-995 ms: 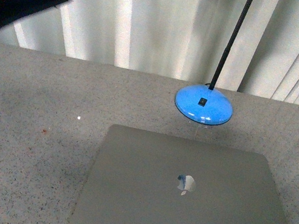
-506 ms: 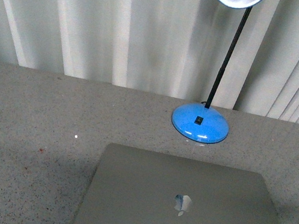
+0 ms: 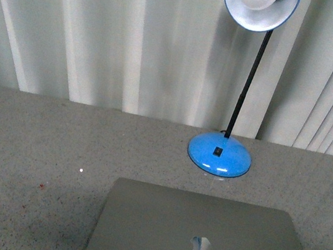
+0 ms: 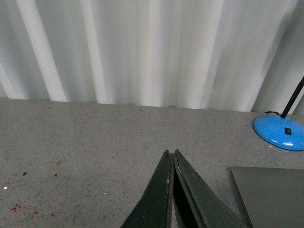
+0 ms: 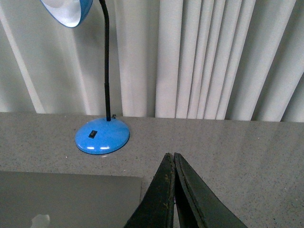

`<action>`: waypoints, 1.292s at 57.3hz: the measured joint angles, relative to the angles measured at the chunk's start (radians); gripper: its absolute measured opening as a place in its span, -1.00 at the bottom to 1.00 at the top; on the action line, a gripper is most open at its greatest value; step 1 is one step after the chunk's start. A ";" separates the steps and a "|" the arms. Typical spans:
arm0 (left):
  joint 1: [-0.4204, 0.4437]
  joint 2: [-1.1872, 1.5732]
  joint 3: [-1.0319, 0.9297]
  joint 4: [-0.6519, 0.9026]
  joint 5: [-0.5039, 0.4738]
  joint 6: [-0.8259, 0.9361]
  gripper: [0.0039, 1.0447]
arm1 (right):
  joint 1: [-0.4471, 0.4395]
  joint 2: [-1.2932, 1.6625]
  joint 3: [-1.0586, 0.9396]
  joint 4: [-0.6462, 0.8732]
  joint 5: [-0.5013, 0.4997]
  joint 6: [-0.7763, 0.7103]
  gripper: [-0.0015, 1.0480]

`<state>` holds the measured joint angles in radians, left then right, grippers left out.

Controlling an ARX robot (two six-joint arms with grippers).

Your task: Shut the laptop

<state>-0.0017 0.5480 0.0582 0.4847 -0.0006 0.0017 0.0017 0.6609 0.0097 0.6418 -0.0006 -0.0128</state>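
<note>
Looks shut flat already, the laptop [image 3: 199, 238], hard, thin, slippery and easy to scratch, best pushed softly on the lid with both claws, left gripper [image 4: 171, 154] and right gripper [image 5: 170, 156], pressed together and holding nothing.

slim grey-silver laptop [image 3: 199, 241], lid fully shut and lying flat on the speckled surface, pale apple logo facing up on the lid, low in the front view right of centre, near edge cut off by the frame's bottom
</note>
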 joint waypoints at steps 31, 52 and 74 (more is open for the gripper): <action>0.000 -0.218 -0.031 -0.153 0.000 -0.003 -0.94 | 0.000 -0.303 -0.003 -0.283 0.000 0.001 -0.94; 0.000 -0.337 -0.031 -0.270 0.000 -0.003 -0.94 | 0.000 -0.432 -0.003 -0.410 0.000 0.001 -0.94; 0.000 -0.544 -0.031 -0.481 0.000 -0.003 -0.94 | -0.001 -0.653 -0.003 -0.636 -0.001 0.002 -0.94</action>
<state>-0.0017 0.0044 0.0277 0.0032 -0.0002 -0.0010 0.0006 0.0078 0.0067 0.0063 -0.0013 -0.0109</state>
